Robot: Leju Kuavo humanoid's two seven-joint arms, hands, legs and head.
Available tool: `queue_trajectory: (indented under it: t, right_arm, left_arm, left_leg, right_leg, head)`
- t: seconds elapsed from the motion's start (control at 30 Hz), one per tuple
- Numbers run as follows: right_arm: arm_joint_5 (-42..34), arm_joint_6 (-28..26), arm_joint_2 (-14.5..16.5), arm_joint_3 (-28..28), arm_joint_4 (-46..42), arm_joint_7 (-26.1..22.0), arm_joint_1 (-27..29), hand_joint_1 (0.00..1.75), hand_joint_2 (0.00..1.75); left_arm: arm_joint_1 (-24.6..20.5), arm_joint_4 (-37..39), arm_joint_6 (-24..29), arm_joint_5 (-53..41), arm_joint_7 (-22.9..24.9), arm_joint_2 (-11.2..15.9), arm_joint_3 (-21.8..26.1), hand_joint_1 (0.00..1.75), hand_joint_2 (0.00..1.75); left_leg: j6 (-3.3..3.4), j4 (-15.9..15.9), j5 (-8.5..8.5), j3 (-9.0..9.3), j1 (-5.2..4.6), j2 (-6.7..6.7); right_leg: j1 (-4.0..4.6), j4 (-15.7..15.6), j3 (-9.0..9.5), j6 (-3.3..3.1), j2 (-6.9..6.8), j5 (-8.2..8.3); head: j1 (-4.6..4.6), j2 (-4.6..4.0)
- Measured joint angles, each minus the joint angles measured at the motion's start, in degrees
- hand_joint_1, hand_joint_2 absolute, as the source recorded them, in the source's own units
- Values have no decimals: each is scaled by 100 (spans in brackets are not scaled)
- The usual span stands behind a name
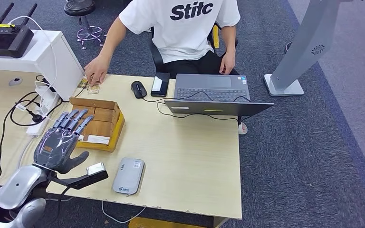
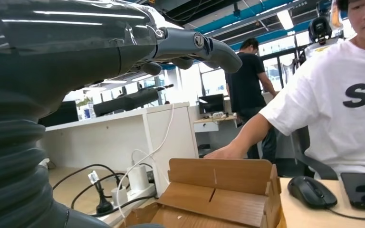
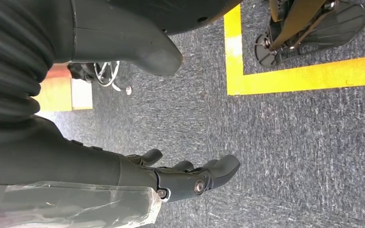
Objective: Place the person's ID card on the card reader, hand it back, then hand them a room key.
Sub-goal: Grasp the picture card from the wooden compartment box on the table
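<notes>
The ID card (image 1: 93,88) is pinned under the person's hand (image 1: 95,71), beyond the outstretched, empty left hand (image 1: 59,140); the right hand (image 3: 190,175) hangs empty.

The left arm (image 1: 16,187) is silver and rounded, with a black bar at the wrist. The left hand (image 1: 59,140) has a glossy grey back, an orange mark and slim blue-grey fingers. The right hand (image 3: 190,178) is dark grey, with round screws.
</notes>
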Motion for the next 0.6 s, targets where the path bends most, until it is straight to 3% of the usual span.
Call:
queue_trajectory:
  t: [0.17,0.4,0.6]
  right_arm:
    - [46,1,17,-33,0,12,-1,0,175]
    - [122,1,19,-36,0,63,-5,0,175]
    - [181,1,19,-36,0,123,-8,0,175]
  left_arm:
    - [75,81,120,-497,268,-62,0,0,175]
    - [-27,658,359,-980,641,-387,2,0,175]
    - [-164,1179,384,-1046,690,-607,57,0,175]
  left_leg:
    - [0,1,0,0,0,-2]
    - [0,1,0,1,0,-3]
    - [0,1,0,0,0,-3]
  right_leg:
    - [0,-1,-1,0,-1,0]
    - [0,-1,-1,0,-2,0]
    - [0,-1,-1,0,-2,1]
  head:
    - [-1,0]
    - [0,0]
    - [0,0]
